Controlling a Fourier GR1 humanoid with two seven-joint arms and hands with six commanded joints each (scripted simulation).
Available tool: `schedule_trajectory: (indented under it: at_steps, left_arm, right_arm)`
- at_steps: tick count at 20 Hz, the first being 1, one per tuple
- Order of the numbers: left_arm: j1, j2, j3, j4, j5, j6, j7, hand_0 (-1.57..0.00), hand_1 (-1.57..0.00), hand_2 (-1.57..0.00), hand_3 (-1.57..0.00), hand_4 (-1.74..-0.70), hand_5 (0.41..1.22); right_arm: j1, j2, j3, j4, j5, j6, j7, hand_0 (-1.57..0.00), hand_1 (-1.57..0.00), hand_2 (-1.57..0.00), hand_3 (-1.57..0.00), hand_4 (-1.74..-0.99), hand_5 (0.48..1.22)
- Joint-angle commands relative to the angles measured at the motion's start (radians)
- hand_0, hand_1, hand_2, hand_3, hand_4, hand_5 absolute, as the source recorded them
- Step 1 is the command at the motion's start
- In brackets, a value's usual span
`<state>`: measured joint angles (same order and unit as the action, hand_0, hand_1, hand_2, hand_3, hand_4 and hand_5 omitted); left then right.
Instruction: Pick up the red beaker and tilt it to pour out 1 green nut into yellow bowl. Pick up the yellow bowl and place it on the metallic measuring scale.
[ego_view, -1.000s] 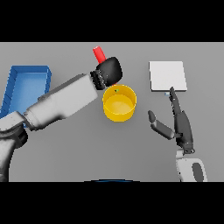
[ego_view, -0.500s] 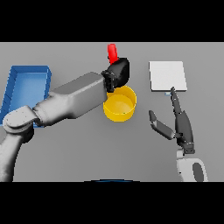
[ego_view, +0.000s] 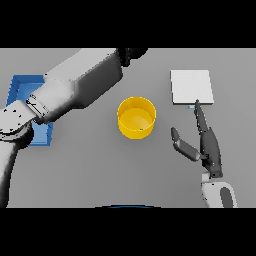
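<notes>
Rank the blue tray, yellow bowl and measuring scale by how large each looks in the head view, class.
1. Blue tray, though the left arm hides part of it.
2. and 3. Measuring scale and yellow bowl look too alike to rank.

1. One camera sits up high at the robot's head.
2. It looks down at the table (ego_view: 100, 170), quite near.
3. The arms come in from the bottom.
</notes>
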<state>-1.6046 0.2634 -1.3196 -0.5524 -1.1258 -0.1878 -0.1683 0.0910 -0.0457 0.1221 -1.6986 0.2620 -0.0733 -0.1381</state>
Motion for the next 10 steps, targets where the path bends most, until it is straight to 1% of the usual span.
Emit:
schedule_trajectory:
  at_steps: [1, 2, 3, 4, 5, 6, 7, 8, 10]
  left_arm:
    - [-0.027, 0.014, 0.019, 0.027, 0.016, 0.026, -0.006, -1.57, -1.57, -1.57, -1.18, -1.73, 1.221]
    - [-0.055, 0.031, 0.053, 0.072, 0.047, 0.031, 0.025, -1.57, -1.57, -1.57, -1.26, -1.73, 1.221]
    - [-0.075, 0.039, 0.089, 0.112, 0.062, 0.029, 0.037, -1.57, -1.57, -1.57, -1.32, -1.73, 1.221]
    - [-0.099, 0.046, 0.151, 0.163, 0.100, 0.044, 0.049, -1.57, -1.57, -1.57, -1.37, -1.73, 1.221]
    - [-0.108, 0.049, 0.214, 0.206, 0.142, 0.047, 0.075, -1.57, -1.57, -1.57, -1.41, -1.73, 1.221]
    - [-0.111, 0.073, 0.292, 0.238, 0.205, 0.056, 0.090, -1.57, -1.57, -1.57, -1.44, -1.73, 1.221]
    - [-0.113, 0.095, 0.369, 0.274, 0.285, 0.044, 0.109, -1.57, -1.57, -1.57, -1.47, -1.73, 1.221]
    - [-0.108, 0.120, 0.446, 0.307, 0.371, 0.055, 0.133, -1.57, -1.57, -1.57, -1.43, -1.74, 1.221]
    - [-0.110, 0.163, 0.562, 0.373, 0.507, 0.075, 0.172, -1.57, -1.57, -1.57, -1.40, -1.74, 1.221]
  right_arm:
    - [-0.007, 0.006, 0.004, 0.008, 0.003, -0.002, -0.001, 0.00, 0.00, 0.00, 0.00, -1.160, 0.660]
    - [-0.020, 0.002, 0.003, 0.012, 0.006, 0.000, 0.009, 0.00, 0.00, 0.00, 0.00, -1.160, 0.663]
    - [-0.022, -0.001, -0.001, 0.024, 0.007, -0.003, 0.012, 0.00, 0.00, 0.00, 0.00, -1.161, 0.661]
    - [-0.031, 0.006, 0.000, 0.037, -0.006, 0.006, 0.008, 0.00, 0.00, 0.00, 0.00, -1.160, 0.661]
    - [-0.025, 0.014, 0.006, 0.033, -0.002, 0.002, -0.008, 0.00, 0.00, 0.00, 0.00, -1.156, 0.658]
    - [-0.023, 0.007, 0.006, 0.035, 0.008, -0.003, -0.009, 0.00, 0.00, 0.00, 0.00, -1.152, 0.652]
    - [-0.028, 0.007, 0.008, 0.033, 0.026, -0.017, 0.011, 0.00, 0.00, 0.00, 0.00, -1.146, 0.641]
    - [-0.033, 0.004, 0.011, 0.031, 0.046, -0.029, 0.013, 0.00, 0.00, 0.00, 0.00, -1.140, 0.637]
    - [-0.039, 0.004, 0.013, 0.030, 0.046, -0.029, 0.011, 0.00, 0.00, 0.00, 0.00, -1.142, 0.630]
